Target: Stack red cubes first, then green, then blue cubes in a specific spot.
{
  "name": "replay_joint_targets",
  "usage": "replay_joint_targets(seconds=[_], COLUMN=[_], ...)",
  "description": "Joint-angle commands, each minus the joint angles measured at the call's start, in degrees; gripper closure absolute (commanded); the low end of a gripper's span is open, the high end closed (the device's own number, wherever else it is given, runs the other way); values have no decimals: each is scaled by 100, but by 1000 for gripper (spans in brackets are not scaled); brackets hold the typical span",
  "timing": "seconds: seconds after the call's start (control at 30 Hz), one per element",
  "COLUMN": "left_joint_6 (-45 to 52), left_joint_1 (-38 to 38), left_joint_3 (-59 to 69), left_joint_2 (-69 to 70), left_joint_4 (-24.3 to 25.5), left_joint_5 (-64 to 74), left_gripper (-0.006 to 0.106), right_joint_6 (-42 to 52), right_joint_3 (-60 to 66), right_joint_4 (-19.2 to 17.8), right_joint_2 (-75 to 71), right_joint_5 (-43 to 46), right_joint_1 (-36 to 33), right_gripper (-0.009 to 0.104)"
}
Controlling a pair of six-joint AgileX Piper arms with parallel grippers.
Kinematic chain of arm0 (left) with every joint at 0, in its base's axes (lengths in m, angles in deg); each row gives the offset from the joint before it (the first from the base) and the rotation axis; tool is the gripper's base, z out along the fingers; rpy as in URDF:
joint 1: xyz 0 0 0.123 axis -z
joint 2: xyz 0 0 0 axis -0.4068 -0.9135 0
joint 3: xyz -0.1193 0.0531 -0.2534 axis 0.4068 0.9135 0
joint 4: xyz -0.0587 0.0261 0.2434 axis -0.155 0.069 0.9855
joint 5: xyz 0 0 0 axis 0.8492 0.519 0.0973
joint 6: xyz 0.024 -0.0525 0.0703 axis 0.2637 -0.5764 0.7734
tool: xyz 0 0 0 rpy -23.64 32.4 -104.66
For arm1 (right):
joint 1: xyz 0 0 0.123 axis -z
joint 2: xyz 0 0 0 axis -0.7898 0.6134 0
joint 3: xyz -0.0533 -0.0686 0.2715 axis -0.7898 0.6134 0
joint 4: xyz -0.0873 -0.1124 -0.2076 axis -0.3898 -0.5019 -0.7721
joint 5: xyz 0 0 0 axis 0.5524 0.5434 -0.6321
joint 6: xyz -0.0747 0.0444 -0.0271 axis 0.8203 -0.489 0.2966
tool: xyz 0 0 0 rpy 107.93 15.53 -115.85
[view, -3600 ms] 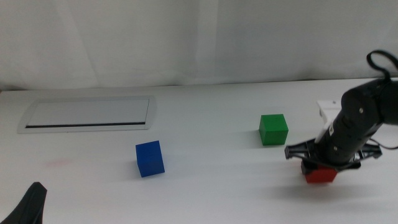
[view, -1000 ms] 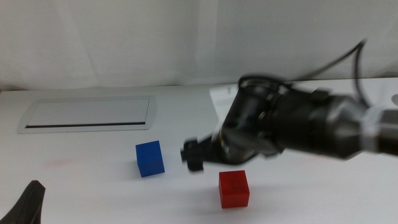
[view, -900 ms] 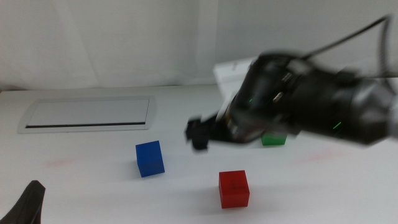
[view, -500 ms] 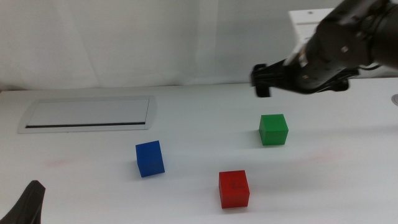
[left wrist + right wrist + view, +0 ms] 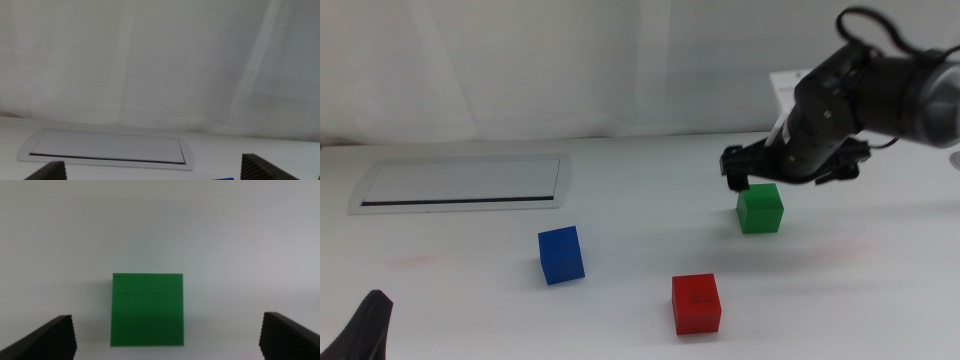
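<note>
Right gripper [image 5: 790, 182]: jaws spread wide, empty, poised over the green cube [image 5: 760, 208] toward the bench's right edge. Red cube [image 5: 696, 303] sits near the front edge. Descend off-centre and you may nudge green aside. Left gripper [image 5: 150, 172]: waiting, jaws apart.

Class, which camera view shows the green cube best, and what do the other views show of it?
The right wrist view: the green cube fills the centre between the right gripper's wide-open jaws. The middle view shows it small, just below that gripper. The left wrist view misses it entirely.
</note>
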Motion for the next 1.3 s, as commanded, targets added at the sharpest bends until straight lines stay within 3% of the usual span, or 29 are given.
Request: replay_joint_targets(seconds=[0.0,0.43,0.67,0.9,0.97,1.0,1.03,1.27], left_joint_6=[-51,-51,-51,-51,-51,-51,-51,-51], left_joint_1=[-13,-13,-13,-13,-13,-13,-13,-13], left_joint_3=[225,225,225,225,225,225,225,225], left_joint_2=[13,13,13,13,13,13,13,13], left_joint_4=[-2,-2,-2,-2,-2,-2,-2,-2], left_joint_5=[-72,-72,-72,-72,-72,-72,-72,-72], left_gripper=[14,14,14,14,14,14,14,14], right_joint_6=[6,-140,-307,-532,-564,-564,-564,-564], right_joint_3=[-13,-13,-13,-13,-13,-13,-23,-459], right_joint_4=[92,102,101,312,253,165,59,-196], right_joint_2=[193,797,854,984,1022,1009,941,375], right_joint_5=[212,702,767,702,629,614,614,-28], right_joint_1=[56,56,56,56,56,56,56,56], right_gripper=[-8,-7,2,38,63,85,97,97])
